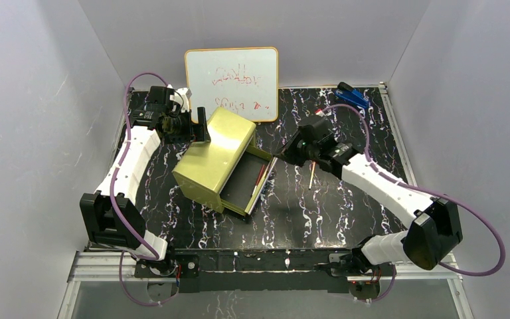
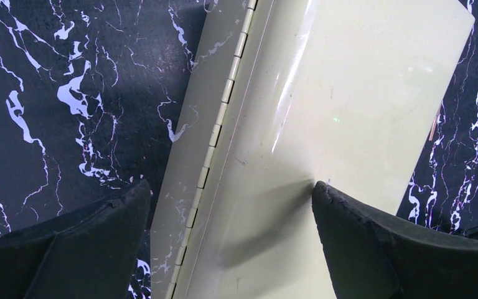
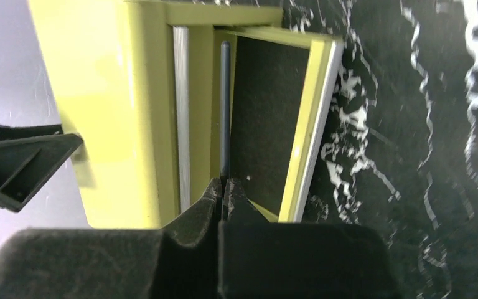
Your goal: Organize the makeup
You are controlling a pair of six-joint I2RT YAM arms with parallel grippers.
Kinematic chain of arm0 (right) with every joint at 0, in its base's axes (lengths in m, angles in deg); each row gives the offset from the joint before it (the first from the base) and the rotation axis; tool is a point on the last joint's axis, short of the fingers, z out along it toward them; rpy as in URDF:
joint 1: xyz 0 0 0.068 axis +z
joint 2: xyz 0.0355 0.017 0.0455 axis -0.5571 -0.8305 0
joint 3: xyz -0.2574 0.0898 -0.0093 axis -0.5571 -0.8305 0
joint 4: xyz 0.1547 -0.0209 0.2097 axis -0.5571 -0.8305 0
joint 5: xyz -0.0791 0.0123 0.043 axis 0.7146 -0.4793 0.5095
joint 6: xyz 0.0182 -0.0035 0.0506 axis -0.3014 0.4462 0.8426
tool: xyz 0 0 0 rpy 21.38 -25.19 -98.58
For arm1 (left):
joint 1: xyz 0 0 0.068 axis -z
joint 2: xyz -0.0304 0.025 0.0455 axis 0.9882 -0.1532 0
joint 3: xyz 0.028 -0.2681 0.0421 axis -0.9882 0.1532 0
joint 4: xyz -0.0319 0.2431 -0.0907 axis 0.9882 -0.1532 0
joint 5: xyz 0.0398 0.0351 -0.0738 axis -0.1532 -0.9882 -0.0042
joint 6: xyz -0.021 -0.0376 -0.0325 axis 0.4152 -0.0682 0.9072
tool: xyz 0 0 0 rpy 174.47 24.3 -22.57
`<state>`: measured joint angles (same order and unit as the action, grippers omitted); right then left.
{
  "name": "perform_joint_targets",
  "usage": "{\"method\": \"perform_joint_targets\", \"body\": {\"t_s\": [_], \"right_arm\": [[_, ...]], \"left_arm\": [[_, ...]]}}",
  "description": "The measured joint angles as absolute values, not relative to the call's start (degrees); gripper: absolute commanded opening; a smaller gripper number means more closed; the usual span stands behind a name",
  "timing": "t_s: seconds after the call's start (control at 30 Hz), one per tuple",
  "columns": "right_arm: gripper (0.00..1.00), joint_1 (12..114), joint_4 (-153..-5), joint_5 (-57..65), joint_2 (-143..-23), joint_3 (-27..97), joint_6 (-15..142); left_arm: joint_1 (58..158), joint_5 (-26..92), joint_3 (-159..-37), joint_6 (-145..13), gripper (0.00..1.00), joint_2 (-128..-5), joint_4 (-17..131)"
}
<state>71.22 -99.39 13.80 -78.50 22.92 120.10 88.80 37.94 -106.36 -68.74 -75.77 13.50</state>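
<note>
1. Drawer of the yellow-green box stood pulled out toward the right arm, apparently ready to take the makeup.
2. The left gripper was spread wide across the box's hinged back edge, one finger over the lid and the other over the marbled table. I judged it was bracing the box against sliding.
3. The right gripper was pinched tight on the thin dark stick. The stick pointed along the drawer's inner side, seemingly lined up to be laid lengthwise.
4. Whether the stick's tip touched the drawer floor could not be told.
5. A pale stick lay on the table just beside the right gripper. No discs or packet were visible.
</note>
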Motion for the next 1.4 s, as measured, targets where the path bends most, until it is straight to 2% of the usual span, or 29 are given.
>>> {"method": "perform_joint_targets", "body": {"t_s": [0.27,0.77,0.83,0.9,1.0,1.4], "right_arm": [[0.01,78.45,-100.62,21.23,-80.38,22.08,137.96],[0.01,81.4,-95.28,22.46,-100.38,24.58,143.25],[0.11,81.6,-94.61,22.02,-102.3,25.1,143.01],[0.16,81.71,-94.39,21.54,-104.01,25.98,142.46],[0.37,81.95,-94.19,20.55,-105.21,27.7,141.26],[0.36,82.39,-95.59,19.4,-104.03,32.97,134.64]], "left_arm": [[88.8,37.94,-106.26,-68.65,0.98,-75.69,13.55],[88.82,37.87,-106.21,-68.61,0.98,-75.62,13.57],[88.8,37.87,-106.15,-68.61,0.99,-75.6,13.63],[88.8,37.9,-106.15,-68.63,0.98,-75.6,13.65],[88.8,37.9,-106.15,-68.63,0.98,-75.6,13.68],[88.8,37.9,-106.15,-68.63,0.99,-75.6,13.68]]}}
